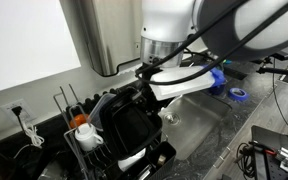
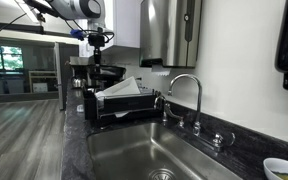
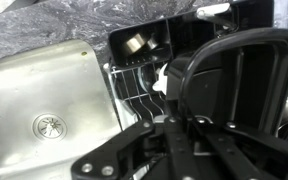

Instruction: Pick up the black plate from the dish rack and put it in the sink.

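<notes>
Kitchen counter (image 3: pixel 24 30) of dark marbled stone, with the gripper (image 3: pixel 180 128) at the dish rack (image 3: pixel 132 88) beside the sink (image 3: pixel 44 90).
We found the jaws pressed together, pinching, as far as the wrist view showed, the raised rim of the black plate (image 3: pixel 234 85), which stood on edge among the rack's prongs, not yet lifted clear. We judged it stiff, glossy and therefore slippery, fairly heavy, and liable to chip against wire or steel. A deep hold on the rim looked best. Beyond lay the steel basin with its drain (image 3: pixel 48 125).
</notes>
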You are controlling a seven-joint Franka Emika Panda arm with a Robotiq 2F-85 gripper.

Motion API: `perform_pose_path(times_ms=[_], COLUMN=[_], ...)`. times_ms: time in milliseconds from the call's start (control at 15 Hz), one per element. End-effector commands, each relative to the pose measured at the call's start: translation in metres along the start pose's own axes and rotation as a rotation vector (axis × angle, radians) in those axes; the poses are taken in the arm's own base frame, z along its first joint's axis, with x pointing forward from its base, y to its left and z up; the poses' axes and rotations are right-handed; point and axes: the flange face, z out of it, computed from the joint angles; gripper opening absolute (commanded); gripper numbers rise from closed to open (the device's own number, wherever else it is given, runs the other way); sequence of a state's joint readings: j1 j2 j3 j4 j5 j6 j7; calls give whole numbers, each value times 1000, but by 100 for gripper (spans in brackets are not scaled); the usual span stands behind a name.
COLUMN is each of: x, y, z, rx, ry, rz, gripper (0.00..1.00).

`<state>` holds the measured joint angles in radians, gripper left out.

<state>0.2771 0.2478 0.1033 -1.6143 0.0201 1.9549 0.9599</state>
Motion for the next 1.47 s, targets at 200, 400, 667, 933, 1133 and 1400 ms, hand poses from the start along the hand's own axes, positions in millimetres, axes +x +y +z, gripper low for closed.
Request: perform_pose_path(times_ms=[200, 400, 667, 933, 1133, 1400], x=[-25, -22, -11, 1, 15, 49], y=[51, 76, 114, 151, 175, 205], z=[-42, -52, -55, -47, -31, 0], rx=[-99, -110, -121, -132, -133, -112], ry=[4, 1, -12, -35, -56, -117], rz=[-31, 9, 76, 155, 149, 71], gripper=[2, 2, 2, 2, 2, 2])
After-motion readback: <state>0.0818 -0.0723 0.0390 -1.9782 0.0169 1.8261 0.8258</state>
